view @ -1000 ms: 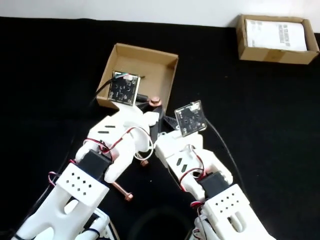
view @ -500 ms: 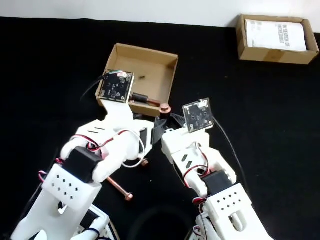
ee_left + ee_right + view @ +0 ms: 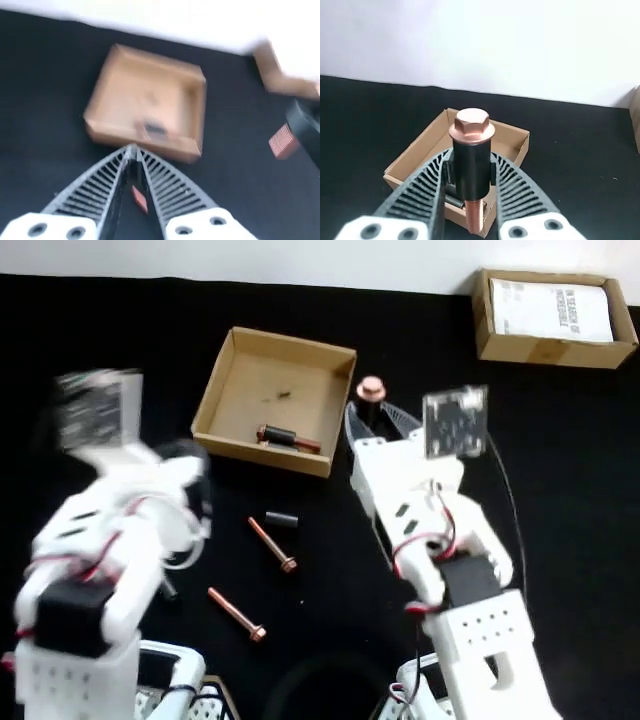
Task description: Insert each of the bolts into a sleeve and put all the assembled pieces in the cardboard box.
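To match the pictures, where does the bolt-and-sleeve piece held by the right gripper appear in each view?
High view: assembled piece right of the cardboard box, in the right gripper.
Left wrist view: blurred, probably the copper-and-black shape right of the box.
Right wrist view: centre, before the box.
Shared landmark: the cardboard box.

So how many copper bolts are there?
5 bolts: two sleeved in the cardboard box, one sleeved in the right gripper, two bare on the table; the arms may hide more.

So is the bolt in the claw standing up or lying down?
Standing up. The right claw grips the sleeve; the bolt has its head on top.
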